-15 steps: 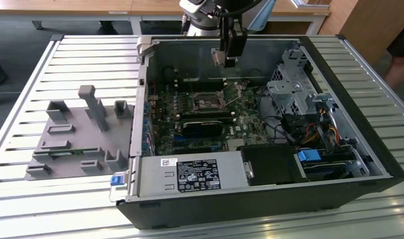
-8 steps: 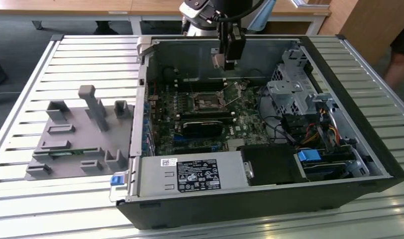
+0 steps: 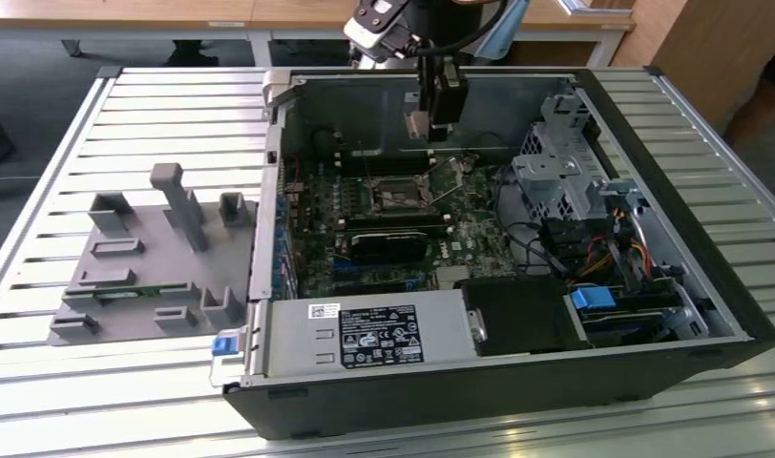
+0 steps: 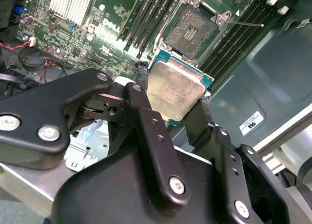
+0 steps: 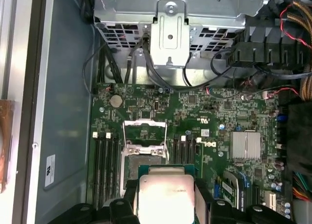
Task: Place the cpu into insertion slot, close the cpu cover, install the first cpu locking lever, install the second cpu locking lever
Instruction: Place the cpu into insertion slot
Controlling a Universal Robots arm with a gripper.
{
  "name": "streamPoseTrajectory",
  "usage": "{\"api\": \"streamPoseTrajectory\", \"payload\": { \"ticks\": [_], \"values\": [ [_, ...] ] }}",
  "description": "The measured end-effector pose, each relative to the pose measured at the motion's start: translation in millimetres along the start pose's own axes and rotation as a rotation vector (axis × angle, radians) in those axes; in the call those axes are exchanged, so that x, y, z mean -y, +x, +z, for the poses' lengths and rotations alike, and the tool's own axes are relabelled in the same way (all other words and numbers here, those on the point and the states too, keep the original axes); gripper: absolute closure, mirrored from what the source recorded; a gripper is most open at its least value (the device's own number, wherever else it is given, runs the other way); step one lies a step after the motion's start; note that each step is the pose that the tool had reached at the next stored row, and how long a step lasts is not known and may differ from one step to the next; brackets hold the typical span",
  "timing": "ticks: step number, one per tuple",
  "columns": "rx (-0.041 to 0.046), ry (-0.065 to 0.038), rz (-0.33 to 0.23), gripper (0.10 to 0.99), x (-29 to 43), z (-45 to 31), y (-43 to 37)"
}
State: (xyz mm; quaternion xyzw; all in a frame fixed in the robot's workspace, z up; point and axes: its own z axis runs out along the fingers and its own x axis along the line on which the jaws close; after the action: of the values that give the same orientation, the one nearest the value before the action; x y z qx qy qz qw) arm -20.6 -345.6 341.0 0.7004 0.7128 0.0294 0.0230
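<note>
Now, claw (image 4: pixel 174 86) clenched on edges of cpu (image 4: pixel 176 91), hovering clear above open insertion slot (image 4: pixel 190 31), cpu cover (image 5: pixel 145 122) raised.

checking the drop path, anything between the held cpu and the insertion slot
Nothing; in the second wrist view the stretch from cpu to insertion slot is bare.
</note>
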Motion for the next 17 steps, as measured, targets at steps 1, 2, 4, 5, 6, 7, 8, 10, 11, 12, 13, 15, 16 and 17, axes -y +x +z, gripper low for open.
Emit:
{"api": "streamPoseTrajectory", "payload": {
  "ticks": [1, 2, 4, 5, 6, 7, 8, 10, 11, 12, 13, 15, 16, 17],
  "values": [
    [0.0000, 0.000, 0.000, 0.545, 0.1, 1.6, 0.2],
    [0.0000, 0.000, 0.000, 0.545, 0.2, 3.0, 0.3],
    [0.0000, 0.000, 0.000, 0.545, 0.4, 5.5, 0.5],
    [0.0001, 0.001, 0.000, 0.545, 0.5, 6.7, 0.8],
    [0.0000, 0.001, 0.000, 0.545, 0.6, 7.8, 0.9],
    [-0.0001, 0.001, 0.000, 0.545, 0.6, 8.7, 0.9],
    [-0.0001, 0.001, 0.000, 0.545, 0.7, 9.6, 0.9],
    [-0.0001, 0.001, 0.000, 0.545, 0.8, 11.2, 0.9],
    [-0.0001, 0.001, 0.000, 0.545, 0.9, 12.0, 0.9],
    [-0.0001, 0.001, 0.000, 0.545, 1.0, 12.9, 0.9],
    [-0.0001, 0.001, 0.000, 0.545, 1.0, 13.8, 0.9],
    [0.0007, 0.002, 0.000, 0.545, 1.1, 15.2, 0.9],
    [0.0045, 0.003, 0.000, 0.545, 1.1, 15.5, 0.9],
    [0.0095, 0.003, 0.000, 0.545, 1.1, 16.0, 0.9]
  ]
}}
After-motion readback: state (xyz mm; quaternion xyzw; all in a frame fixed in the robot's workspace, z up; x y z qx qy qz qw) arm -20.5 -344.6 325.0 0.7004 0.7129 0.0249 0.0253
